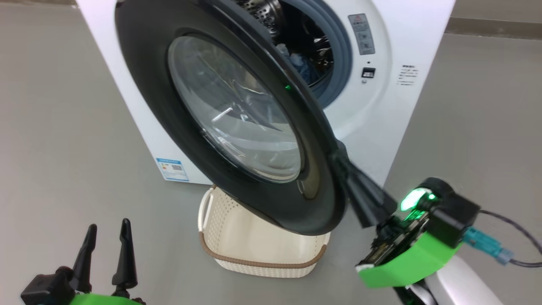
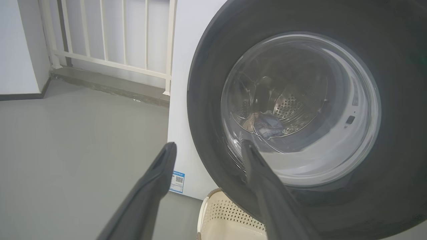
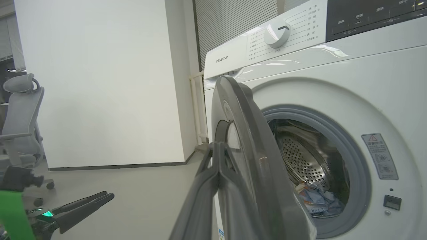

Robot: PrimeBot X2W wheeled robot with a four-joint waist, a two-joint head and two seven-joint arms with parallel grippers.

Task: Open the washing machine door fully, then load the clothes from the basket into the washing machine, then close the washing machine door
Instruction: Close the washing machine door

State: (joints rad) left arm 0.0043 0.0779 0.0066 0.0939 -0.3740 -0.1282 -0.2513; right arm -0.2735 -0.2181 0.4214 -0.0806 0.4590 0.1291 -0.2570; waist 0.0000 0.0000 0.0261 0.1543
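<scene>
Large round glossy black washing machine door (image 1: 237, 114) with bulging clear glass stands part-open, swung out from the big white box-shaped washing machine (image 1: 372, 127). Light blue clothes (image 1: 298, 63) lie low in the perforated steel drum (image 1: 264, 12), at 1 o'clock of the door in the head view. Small cream perforated plastic basket (image 1: 262, 263) with brown rim sits on the grey floor (image 1: 63, 148) at 6 o'clock, partly under the door. Right claw (image 1: 344, 159) fully closed, nothing between its fingers, tips against the door's rim at 4 o'clock; left claw (image 1: 108, 226) spread wide, holding nothing, at 7 o'clock, well apart.
</scene>
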